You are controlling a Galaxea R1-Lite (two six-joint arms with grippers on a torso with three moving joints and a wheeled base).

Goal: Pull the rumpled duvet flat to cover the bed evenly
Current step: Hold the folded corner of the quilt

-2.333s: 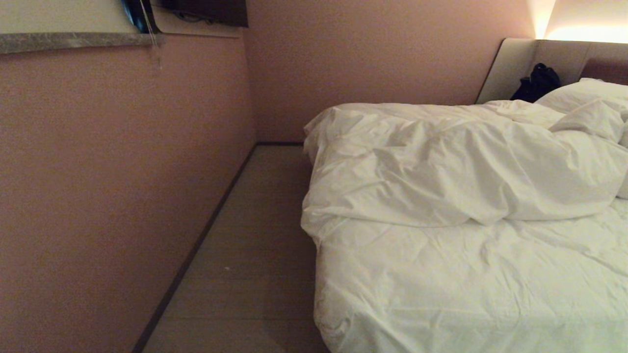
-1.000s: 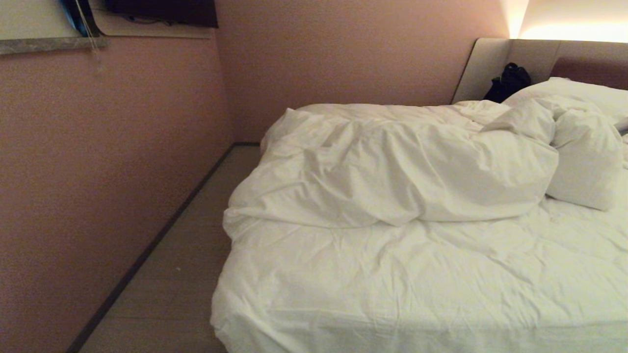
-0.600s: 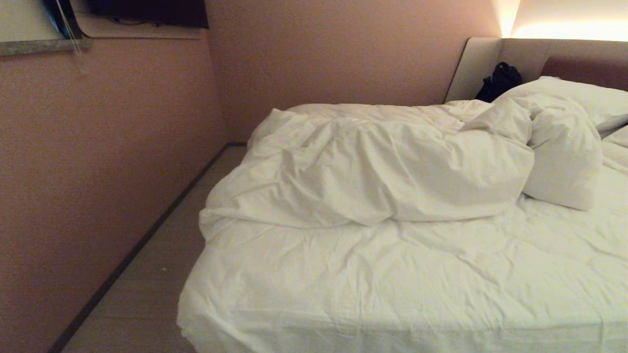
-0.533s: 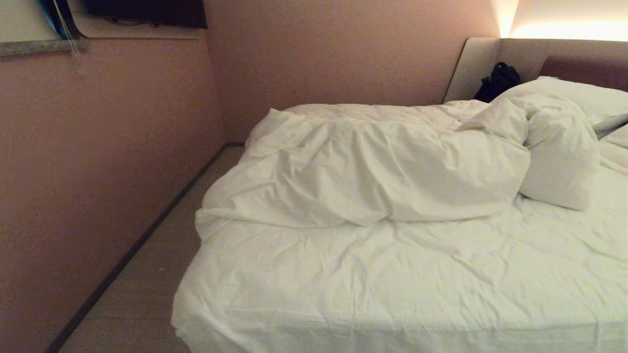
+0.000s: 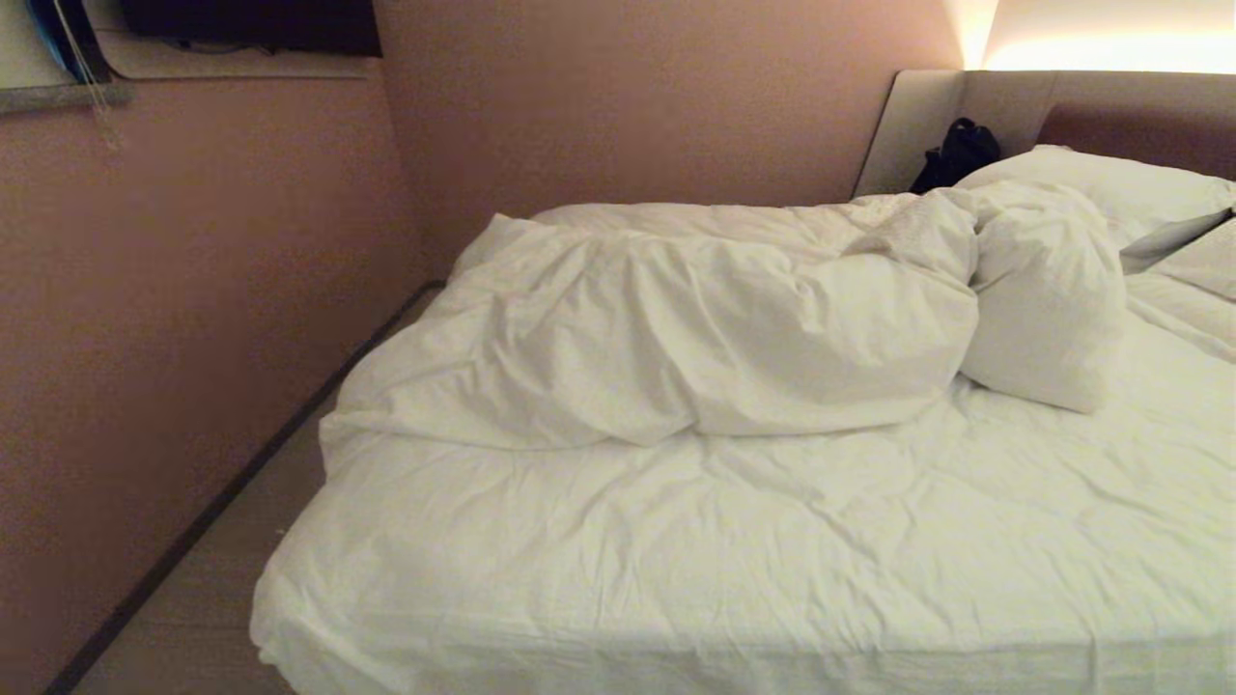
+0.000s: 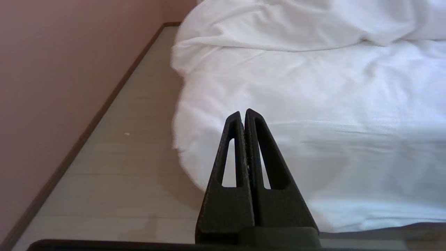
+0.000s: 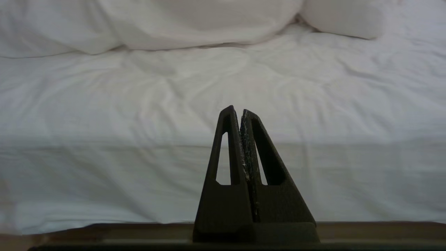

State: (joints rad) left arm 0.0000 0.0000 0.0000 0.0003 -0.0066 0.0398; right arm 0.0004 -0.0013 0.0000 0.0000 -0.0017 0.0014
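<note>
Duvet (image 5: 676, 328) bunched across far half of bed (image 5: 676, 579), heaped toward left edge; near half bare sheet. Left end effector (image 6: 244, 113) and right end effector (image 7: 239, 111) both closed, empty, short of near side edge. Judgement: open both, pinch duvet's near fold at spaced points, draw evenly toward near side edge.

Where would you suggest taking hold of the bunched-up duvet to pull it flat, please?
Probably its folded front edge, approached from the near side of the bed. The duvet is heaped toward the far side, and that loose edge faces the robot, so pinching it and drawing back should spread it.
</note>
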